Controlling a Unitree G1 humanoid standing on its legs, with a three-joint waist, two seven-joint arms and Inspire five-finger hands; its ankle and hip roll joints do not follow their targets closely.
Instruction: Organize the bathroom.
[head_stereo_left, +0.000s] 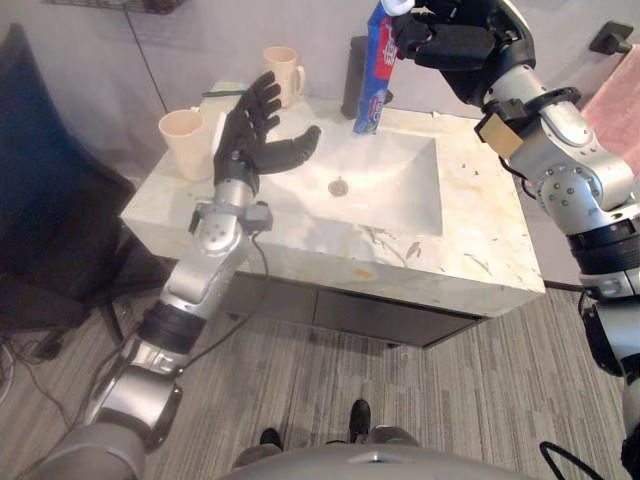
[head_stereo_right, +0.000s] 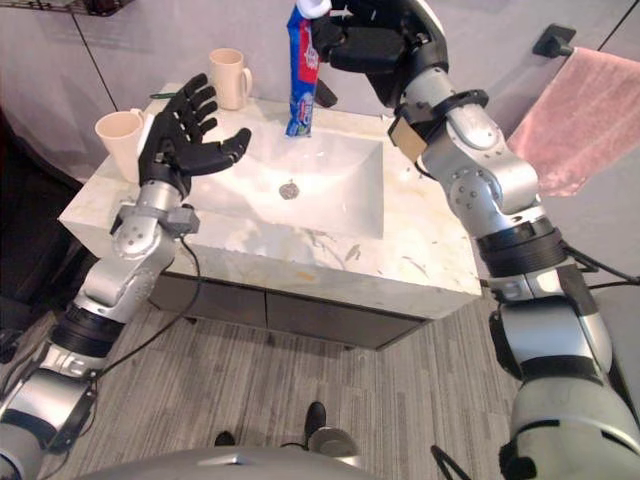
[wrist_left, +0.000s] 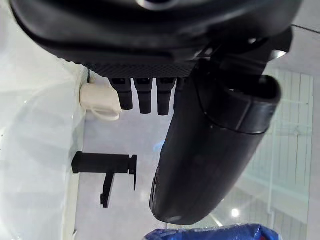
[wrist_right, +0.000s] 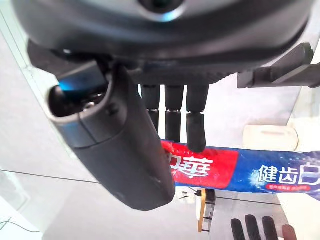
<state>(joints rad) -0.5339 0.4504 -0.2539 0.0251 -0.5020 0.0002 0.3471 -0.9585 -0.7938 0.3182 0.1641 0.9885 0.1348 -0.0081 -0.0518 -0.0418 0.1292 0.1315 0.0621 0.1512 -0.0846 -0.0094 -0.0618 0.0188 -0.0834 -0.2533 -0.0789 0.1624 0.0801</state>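
Note:
A blue and red toothpaste tube with a white cap hangs upright above the back of the sink basin, just right of the black faucet. My right hand is shut on the tube's upper end; in the right wrist view its fingers lie across the tube. My left hand is open with fingers spread, held over the basin's left rim, palm toward the tube. Its thumb and straight fingers hold nothing.
A cream cup stands on the marble counter at the left, a second cream cup at the back. A thin dark stick lies between them. A pink towel hangs at the right.

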